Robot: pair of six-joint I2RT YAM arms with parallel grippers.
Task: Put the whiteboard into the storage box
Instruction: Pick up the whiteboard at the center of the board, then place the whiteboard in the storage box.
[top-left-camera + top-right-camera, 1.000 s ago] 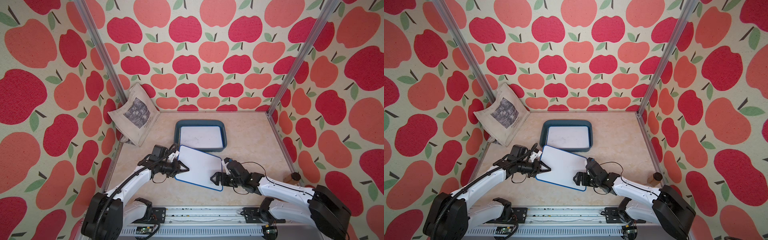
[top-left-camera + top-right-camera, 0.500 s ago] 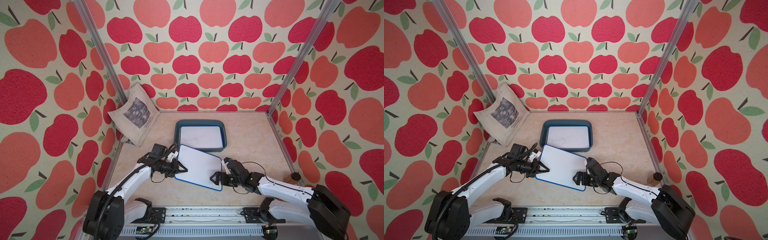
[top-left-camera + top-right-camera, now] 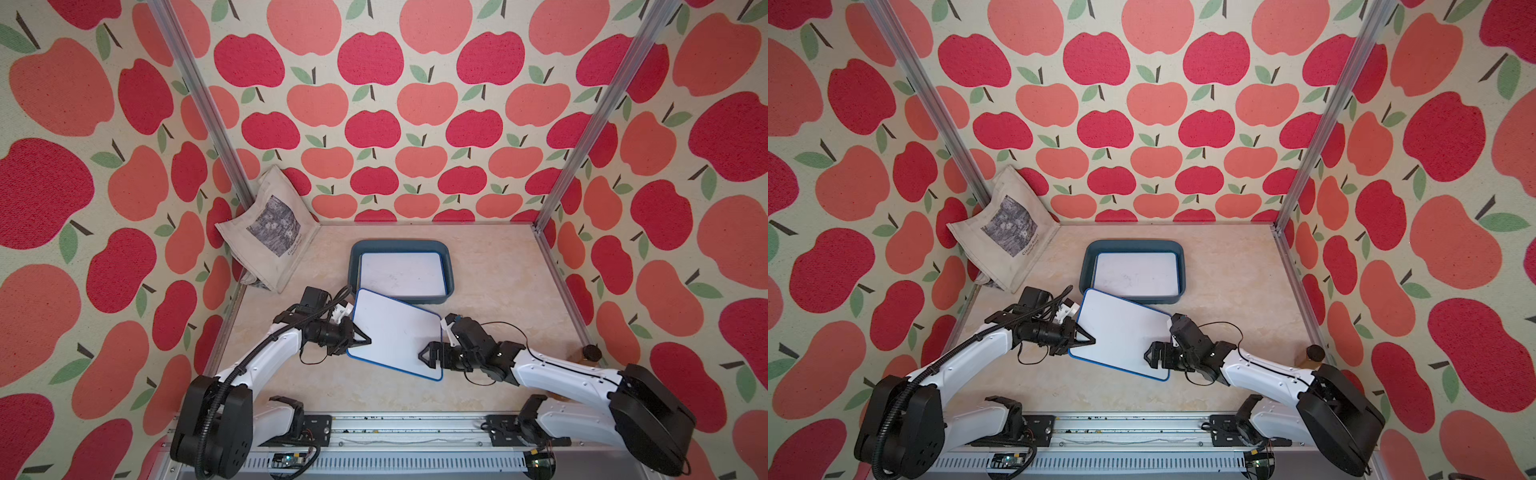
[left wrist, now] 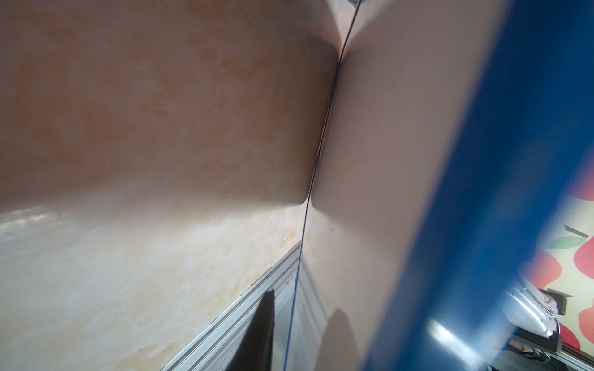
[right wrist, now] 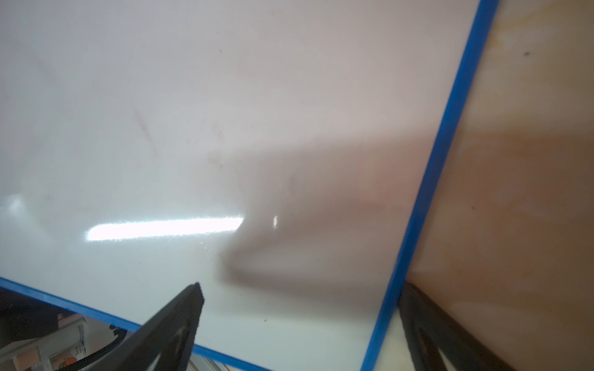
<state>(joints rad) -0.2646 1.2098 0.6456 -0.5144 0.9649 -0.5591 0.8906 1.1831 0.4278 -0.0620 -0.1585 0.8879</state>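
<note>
Thin, stiff, glossy-slick and probably light, the whiteboard (image 3: 395, 332) tilts just before the storage box (image 3: 449, 270). The left hand (image 3: 368, 341) clamps its blue rim, while the right hand (image 3: 426, 358) gapes astride the corner farthest from the box.

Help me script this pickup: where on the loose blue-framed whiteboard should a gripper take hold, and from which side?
Pinch the whiteboard by its thin blue border on a short side, coming in level from outside. It is a flat sheet that seems tilted off the table, so a finger fits beneath. The left gripper and right gripper flank those sides.
</note>
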